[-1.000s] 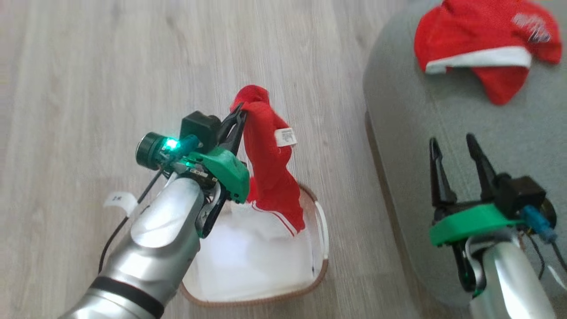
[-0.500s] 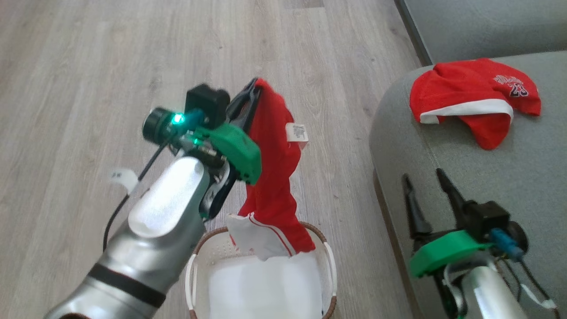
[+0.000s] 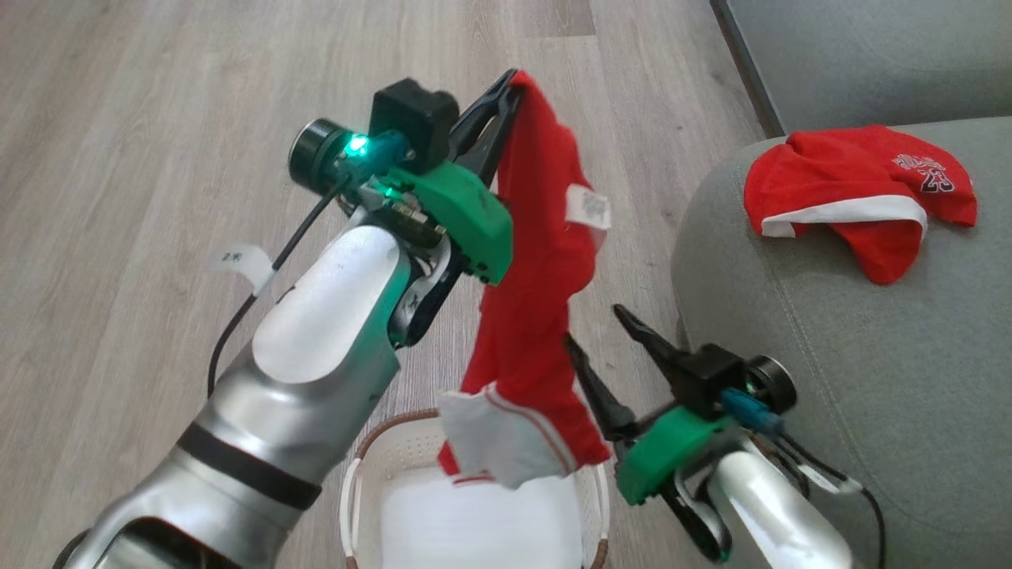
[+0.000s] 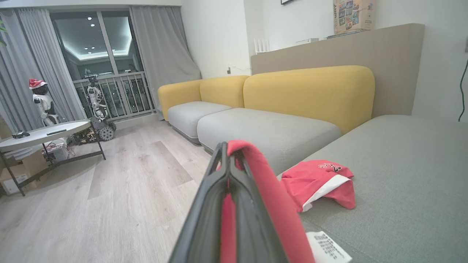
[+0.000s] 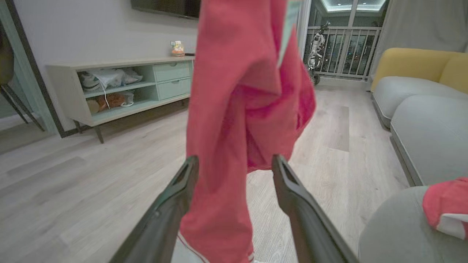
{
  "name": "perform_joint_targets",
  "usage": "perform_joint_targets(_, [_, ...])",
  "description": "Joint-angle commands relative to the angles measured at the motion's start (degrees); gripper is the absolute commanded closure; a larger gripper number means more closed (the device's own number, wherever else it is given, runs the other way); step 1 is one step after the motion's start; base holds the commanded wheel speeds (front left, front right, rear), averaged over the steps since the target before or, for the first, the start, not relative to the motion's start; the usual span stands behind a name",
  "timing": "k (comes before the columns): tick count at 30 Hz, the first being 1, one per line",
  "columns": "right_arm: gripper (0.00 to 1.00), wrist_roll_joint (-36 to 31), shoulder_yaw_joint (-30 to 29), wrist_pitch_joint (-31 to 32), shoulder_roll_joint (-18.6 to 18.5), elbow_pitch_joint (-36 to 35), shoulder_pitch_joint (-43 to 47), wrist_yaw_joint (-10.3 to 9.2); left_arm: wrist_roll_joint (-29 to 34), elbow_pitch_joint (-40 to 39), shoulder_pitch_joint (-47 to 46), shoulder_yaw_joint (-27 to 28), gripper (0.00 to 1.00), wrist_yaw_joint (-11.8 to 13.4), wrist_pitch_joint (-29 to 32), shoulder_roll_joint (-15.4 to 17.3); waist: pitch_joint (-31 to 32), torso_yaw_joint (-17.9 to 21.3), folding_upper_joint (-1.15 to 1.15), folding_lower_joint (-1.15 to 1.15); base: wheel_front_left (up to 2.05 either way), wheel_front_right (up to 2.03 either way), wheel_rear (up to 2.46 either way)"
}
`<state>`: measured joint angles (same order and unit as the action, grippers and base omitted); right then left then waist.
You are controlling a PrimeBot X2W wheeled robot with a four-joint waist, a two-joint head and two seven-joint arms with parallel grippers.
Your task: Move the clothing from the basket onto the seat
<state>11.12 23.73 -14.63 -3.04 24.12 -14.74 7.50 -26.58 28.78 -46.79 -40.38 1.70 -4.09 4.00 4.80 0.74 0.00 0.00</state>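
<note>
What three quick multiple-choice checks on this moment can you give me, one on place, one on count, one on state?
1. Where does the loose garment lie?
A. on the seat
B. on the floor
C. on the round table

2. How many red garments are in view?
A. one
B. two
C. four

3. How does the left gripper stand?
A. open and empty
B. open above the seat
C. shut on the hanging garment

Key: 1 A, it lies crumpled on the grey cushion. 2 B, one lies on the seat and one hangs. 3 C, the left wrist view shows red fabric pinched between the closed fingers.
</note>
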Motion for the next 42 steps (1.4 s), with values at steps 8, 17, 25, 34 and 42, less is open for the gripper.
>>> perform_joint_targets(8, [0.00, 1.2, 6.9, -0.3, 0.2, 8.1, -12.4, -0.01, -1.0, -2.9, -5.1, 0.4, 1.00, -0.1, -0.4, -0.1, 0.3, -1.7, 0.00, 0.00, 0.00, 0.00, 0.00])
perform_joint_targets(17, [1.00, 0.4, 7.3, -0.4, 0.2, 16.6, -18.2, -0.01, -2.9, -2.3, -4.5, -1.7, 1.00, 1.0, -0.1, -0.8, 0.5, -4.5, 0.00, 0.00, 0.00, 0.00, 0.00])
perform_joint_targets(25, [1.00, 2.7, 5.6, -0.4, 0.2, 15.9, -18.8, -0.01, -3.7, -1.2, -2.1, -1.6, 1.00, 2.3, -1.1, -0.4, 0.5, -5.2, 0.00, 0.00, 0.00, 0.00, 0.00])
perform_joint_targets(34, [1.00, 1.8, 2.2, -0.4, 0.2, 12.3, -19.0, -0.01, -4.0, -0.3, 2.8, -1.3, 0.00, 2.9, -5.3, 2.1, 0.8, -3.3, 0.00, 0.00, 0.00, 0.00, 0.00])
perform_joint_targets(42, [1.00, -1.4, -1.7, -0.4, -1.0, 9.7, -20.0, -0.01, -4.1, -0.6, 7.5, -1.9, 0.00, 2.5, -8.1, 3.9, 0.9, 0.8, 0.00, 0.00, 0.00, 0.00, 0.00])
